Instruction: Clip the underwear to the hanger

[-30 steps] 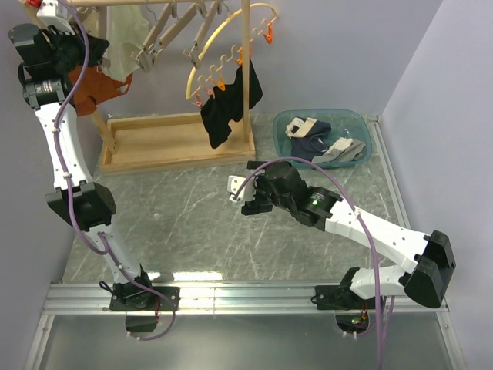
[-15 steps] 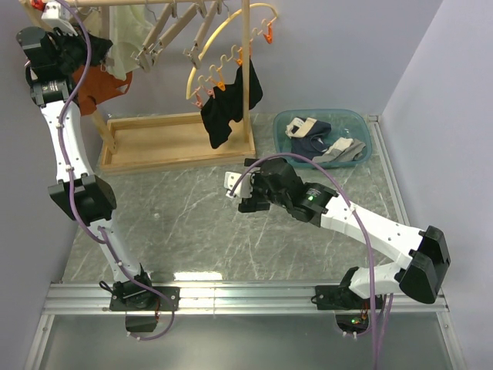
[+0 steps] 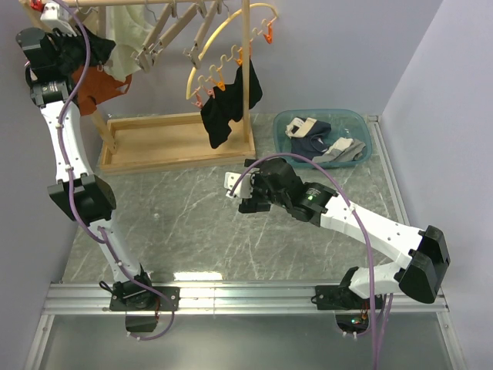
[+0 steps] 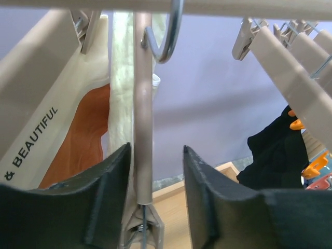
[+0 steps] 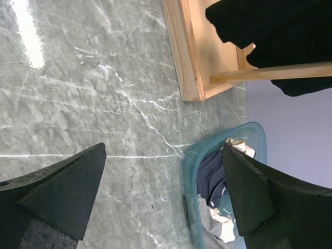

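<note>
**Left gripper astride a hanger bar, right gripper spread over the table**

The table has a grey-green marble top with white veins and a bright glare strip at 6 o'clock; the walls are pale lilac. At 11 o'clock in the top view, the left gripper is up at the wooden rack — its fingers stand apart on both sides of the hanger, with a gap on one side. The underwear hangs just behind this bar, beside rust-orange briefs. Near the centre the right gripper is spread wide, with nothing between its fingers, above the stone. A teal tub of clothes sits at 1 o'clock.
</note>
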`<state>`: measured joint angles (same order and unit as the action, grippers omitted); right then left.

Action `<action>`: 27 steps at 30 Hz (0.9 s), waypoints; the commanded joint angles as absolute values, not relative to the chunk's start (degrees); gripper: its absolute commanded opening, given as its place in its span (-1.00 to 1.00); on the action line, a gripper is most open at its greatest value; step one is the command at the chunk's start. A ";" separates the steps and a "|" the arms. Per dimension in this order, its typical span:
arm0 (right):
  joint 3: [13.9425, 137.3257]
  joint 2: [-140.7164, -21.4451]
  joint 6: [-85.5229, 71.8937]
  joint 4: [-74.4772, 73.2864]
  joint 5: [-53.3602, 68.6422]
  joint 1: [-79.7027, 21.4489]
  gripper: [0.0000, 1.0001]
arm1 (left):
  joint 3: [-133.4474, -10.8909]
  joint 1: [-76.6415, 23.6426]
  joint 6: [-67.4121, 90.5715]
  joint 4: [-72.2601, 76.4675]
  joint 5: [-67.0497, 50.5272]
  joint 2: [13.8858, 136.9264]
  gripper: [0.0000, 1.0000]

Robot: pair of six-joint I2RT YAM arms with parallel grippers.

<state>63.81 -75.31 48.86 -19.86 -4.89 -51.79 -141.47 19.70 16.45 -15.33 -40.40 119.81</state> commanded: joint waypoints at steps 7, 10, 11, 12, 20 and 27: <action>66.53 -71.72 47.90 -21.97 -5.71 -51.42 1.00 | -131.14 22.76 15.03 -16.70 -41.13 107.07 0.50; 66.45 -70.93 47.29 -22.41 -5.97 -51.42 1.00 | -128.24 23.47 14.85 -17.49 -41.48 103.46 0.64; 66.53 -70.84 47.11 -22.50 -5.98 -51.50 1.00 | -127.62 23.64 14.94 -17.58 -41.57 102.66 0.69; 66.53 -70.58 46.76 -22.67 -5.98 -51.50 1.00 | -126.49 24.08 14.85 -17.58 -41.75 101.96 0.71; 65.48 -68.12 45.35 -23.47 -6.59 -51.42 1.00 | -124.19 25.40 15.21 -18.98 -41.13 95.02 0.98; 63.19 -64.96 42.72 -23.20 -5.01 -48.96 1.00 | -122.70 26.63 13.54 -26.69 -38.93 88.69 0.99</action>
<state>63.53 -67.55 45.41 -23.66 -5.32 -50.57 -123.72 25.87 15.11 -21.82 -40.03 92.36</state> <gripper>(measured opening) 0.999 0.993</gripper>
